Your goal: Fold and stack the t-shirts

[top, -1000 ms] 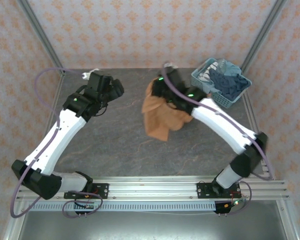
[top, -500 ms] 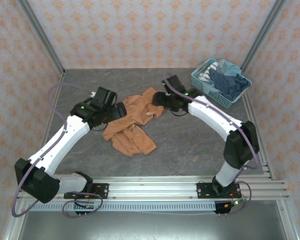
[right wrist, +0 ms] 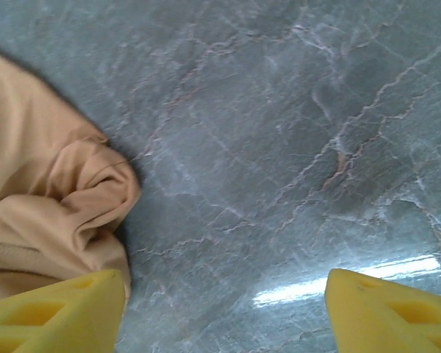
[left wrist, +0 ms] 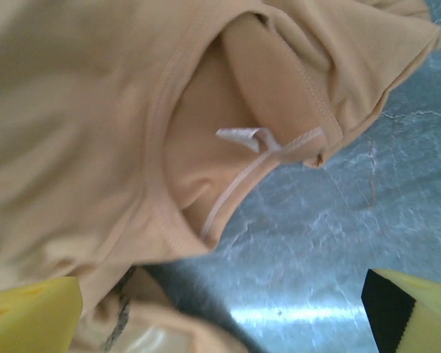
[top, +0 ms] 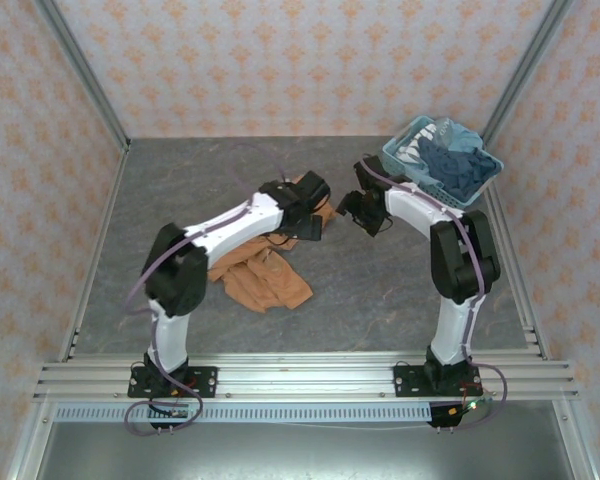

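An orange-tan t-shirt (top: 265,280) lies crumpled on the grey table, its far end reaching under my left gripper (top: 310,215). In the left wrist view its collar and neck tag (left wrist: 257,140) sit just above my left gripper (left wrist: 220,316), whose yellow fingertips (left wrist: 29,316) stand wide apart with nothing between them. My right gripper (top: 365,212) hovers just right of the shirt. It is open over bare table (right wrist: 279,147), the shirt's edge (right wrist: 44,213) beside its left fingertip (right wrist: 55,312). A dark blue t-shirt (top: 458,167) and a pale one (top: 450,130) lie bunched in the basket.
The light-blue lattice basket (top: 425,187) stands at the table's far right corner, close behind my right arm. Metal frame posts (top: 80,80) rise at the back corners. Bare marbled tabletop (top: 180,190) stretches left of the shirt and in front of it.
My right gripper opened, let the orange shirt go and drew off to the right. The shirt came down onto the table. My left arm swung right across the shirt to its collar end.
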Controlling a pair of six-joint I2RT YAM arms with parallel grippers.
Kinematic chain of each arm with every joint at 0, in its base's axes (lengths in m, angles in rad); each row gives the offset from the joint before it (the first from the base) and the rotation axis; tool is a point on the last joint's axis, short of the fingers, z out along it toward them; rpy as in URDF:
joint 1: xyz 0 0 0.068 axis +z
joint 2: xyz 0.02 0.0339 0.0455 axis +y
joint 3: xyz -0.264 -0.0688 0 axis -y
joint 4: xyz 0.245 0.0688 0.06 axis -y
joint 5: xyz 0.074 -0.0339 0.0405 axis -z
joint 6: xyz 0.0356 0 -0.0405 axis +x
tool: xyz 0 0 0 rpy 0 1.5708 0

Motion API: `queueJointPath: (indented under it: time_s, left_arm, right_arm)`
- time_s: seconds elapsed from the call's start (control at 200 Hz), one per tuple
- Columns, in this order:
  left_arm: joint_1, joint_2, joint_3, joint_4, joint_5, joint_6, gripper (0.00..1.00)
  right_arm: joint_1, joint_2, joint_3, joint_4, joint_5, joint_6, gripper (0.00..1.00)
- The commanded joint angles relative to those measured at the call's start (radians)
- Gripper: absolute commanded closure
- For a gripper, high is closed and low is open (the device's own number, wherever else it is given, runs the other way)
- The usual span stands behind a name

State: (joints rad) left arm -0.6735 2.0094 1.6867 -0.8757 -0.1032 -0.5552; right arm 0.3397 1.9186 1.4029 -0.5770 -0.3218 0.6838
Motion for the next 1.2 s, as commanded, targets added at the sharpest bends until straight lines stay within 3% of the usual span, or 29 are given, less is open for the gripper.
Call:
queueJointPath:
  time_s: [0.0,0.195,0.315,0.395,0.465,0.52,0.641,0.801,0.946,1.196]
  left_arm:
    - [-0.03,0.106,0.123,-0.054,-0.103,0.09,0.0]
    - [-0.032,0.294,0.293,-0.12,-0.214,0.105,0.01]
    - [-0.027,0.36,0.364,-0.14,-0.287,0.123,0.16]
    - [-0.014,0.381,0.382,-0.124,-0.276,0.149,0.43]
    - [0.0,0.383,0.394,-0.114,-0.267,0.164,0.85]
    - [0.01,0.36,0.399,-0.108,-0.279,0.164,1.0]
    - [0.04,0.224,0.397,-0.099,-0.3,0.142,1.0]
    - [0.105,-0.024,0.348,-0.103,-0.243,0.109,1.0]
    - [0.188,-0.242,0.247,-0.099,-0.149,0.111,1.0]
    - [0.294,-0.542,0.056,-0.1,-0.146,0.155,1.0]
  right_arm:
    - [-0.03,-0.042,0.022,-0.015,0.004,0.058,0.28]
    - [-0.045,-0.182,-0.105,-0.054,-0.004,0.051,0.28]
    - [-0.046,-0.286,-0.218,-0.057,-0.016,0.059,0.28]
    - [-0.046,-0.343,-0.281,-0.056,-0.031,0.063,0.29]
    - [-0.045,-0.376,-0.313,-0.061,-0.051,0.06,0.32]
    - [-0.044,-0.398,-0.331,-0.064,-0.063,0.048,0.35]
    - [-0.036,-0.436,-0.36,-0.082,-0.071,0.013,0.38]
    - [0.026,-0.424,-0.377,-0.068,-0.057,-0.01,0.4]
    - [0.087,-0.351,-0.342,-0.003,-0.045,0.024,0.41]
    - [0.124,-0.186,-0.191,0.157,-0.092,0.152,0.37]
